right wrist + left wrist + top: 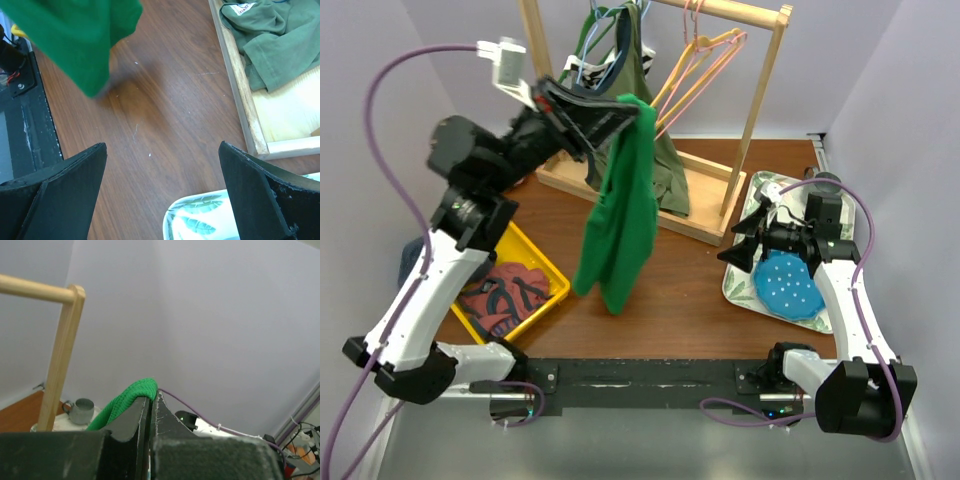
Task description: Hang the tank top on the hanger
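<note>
One thin pinch carries the tank top: the left claw is clenched on a fold at its upper edge, so the cloth hangs bunched above the desk and could slip free if jerked. The right claw gapes empty, well apart from the hanger, which hangs on the rack among pink hangers and may snag on them.

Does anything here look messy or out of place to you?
Yes. The tank top dangles bunched from one pinched edge in the left end effector, not spread out. Behind it, the hem of the olive top lies crumpled on the wooden rack base.
</note>
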Motion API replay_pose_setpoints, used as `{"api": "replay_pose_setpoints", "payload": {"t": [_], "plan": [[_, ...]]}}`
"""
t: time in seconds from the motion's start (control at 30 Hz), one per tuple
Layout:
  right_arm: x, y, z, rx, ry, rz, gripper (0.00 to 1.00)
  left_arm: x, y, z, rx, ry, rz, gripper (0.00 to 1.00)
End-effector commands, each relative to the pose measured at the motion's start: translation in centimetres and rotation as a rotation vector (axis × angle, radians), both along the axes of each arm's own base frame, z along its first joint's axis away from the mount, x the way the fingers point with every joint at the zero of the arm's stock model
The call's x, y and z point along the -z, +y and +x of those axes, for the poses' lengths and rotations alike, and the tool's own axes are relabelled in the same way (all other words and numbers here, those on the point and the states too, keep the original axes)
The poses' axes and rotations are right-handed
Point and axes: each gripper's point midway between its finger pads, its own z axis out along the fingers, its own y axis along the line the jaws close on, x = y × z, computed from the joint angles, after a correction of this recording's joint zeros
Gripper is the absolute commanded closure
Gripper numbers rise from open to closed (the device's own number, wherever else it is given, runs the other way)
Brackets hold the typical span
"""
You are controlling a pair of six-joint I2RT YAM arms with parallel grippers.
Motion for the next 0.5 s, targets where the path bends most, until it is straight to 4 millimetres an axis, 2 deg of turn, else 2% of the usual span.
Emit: {"api": "replay_pose_setpoints", "payload": {"t": [0.0,0.03,0.07,0.13,0.17,0.23,0.27,0.3,0.33,0.37,0.4,0.43,0.47], "plan": [[-1.3,-0.2,0.6,-0.003,-0.068,-0.032,0.01,3.7,-2.1,0.7,-0.021,0.023,0.035,1.00],[-1.3,-0.3,0.6,-0.001,-0.069,-0.035,0.01,4.9,-2.3,0.9,-0.021,0.035,0.045,1.00],[-1.3,-0.3,0.6,-0.001,-0.068,-0.037,0.01,8.3,-2.5,1.4,-0.027,0.087,0.083,1.00],[-1.2,-0.3,0.6,-0.002,-0.072,-0.046,0.01,12.1,-2.5,1.5,-0.030,0.142,0.127,1.00],[-1.1,-0.4,0.6,-0.002,-0.071,-0.050,0.01,16.6,-2.5,1.5,-0.031,0.210,0.181,1.00],[-0.9,-0.4,0.4,-0.014,-0.073,-0.062,0.01,21.7,-2.4,1.0,-0.013,0.300,0.236,1.00],[-0.8,-0.5,0.3,-0.021,-0.074,-0.068,0.01,27.3,-2.3,-0.1,0.020,0.388,0.306,1.00],[-0.4,-0.5,0.1,-0.039,-0.070,-0.083,0.01,30.1,-2.1,-1.0,0.053,0.436,0.336,1.00],[-0.2,-0.5,0.1,-0.046,-0.066,-0.089,0.01,32.6,-2.1,-2.0,0.083,0.459,0.361,0.94],[-0.1,-0.6,0.1,-0.053,-0.073,-0.099,0.01,38.0,-1.4,-3.8,0.114,0.547,0.420,0.87],[0.2,-0.5,-0.1,-0.062,-0.050,-0.095,0.01,39.9,-1.5,-5.3,0.148,0.558,0.445,0.78],[0.3,-0.5,-0.1,-0.068,-0.047,-0.095,0.01,41.9,-1.1,-6.3,0.150,0.592,0.474,0.64],[0.4,-0.3,-0.2,-0.081,-0.044,-0.097,0.02,44.3,-0.3,-7.1,0.131,0.630,0.507,0.59]]}}
